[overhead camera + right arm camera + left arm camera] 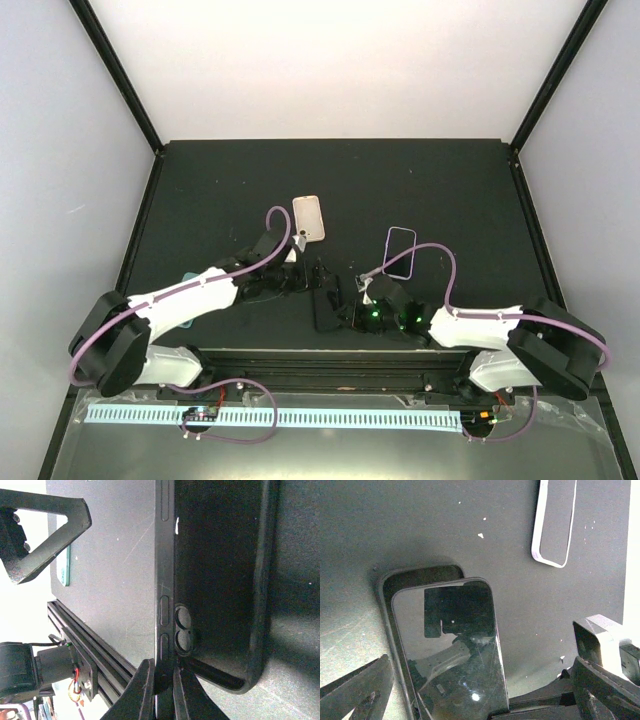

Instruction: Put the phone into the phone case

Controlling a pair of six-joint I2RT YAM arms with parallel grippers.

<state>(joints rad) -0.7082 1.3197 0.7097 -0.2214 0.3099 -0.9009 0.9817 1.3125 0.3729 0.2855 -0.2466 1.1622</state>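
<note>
Left gripper point(480, 692): the jaws stand fully apart and hold nothing. One finger shows low on each side of the wrist view.

Right gripper point(164, 674): closed tight, pinching the side wall of the black case point(420, 575) at its camera-hole end, with one finger inside the wall and one outside.

Phone point(455, 652): lies glass up directly beneath the open left jaws, on top of the black case but not seated. It sits skewed, with its far end short of the case's far wall and shifted off the side rim, so a strip of empty case shows beyond and beside it. The right wrist view does not show clearly how its near end lies.

Other items: a phone with a pale lilac frame lies on the table point(420, 515) well ahead of the left gripper and to one side. A pale phone point(308, 218) lies just beyond that gripper in the top view. Neither is involved.

Assessment: the step in hand appears to be seating the phone. Recommendations:
- Keep the right grip firm so the case cannot slide.
- Square the phone to the rim before any downward push.
- Press with a finger flat on the glass, one end first and then along, not in the middle.
- Note that the right finger inside the wall may block that corner, so it may have to shift before the last edge snaps in.
</note>
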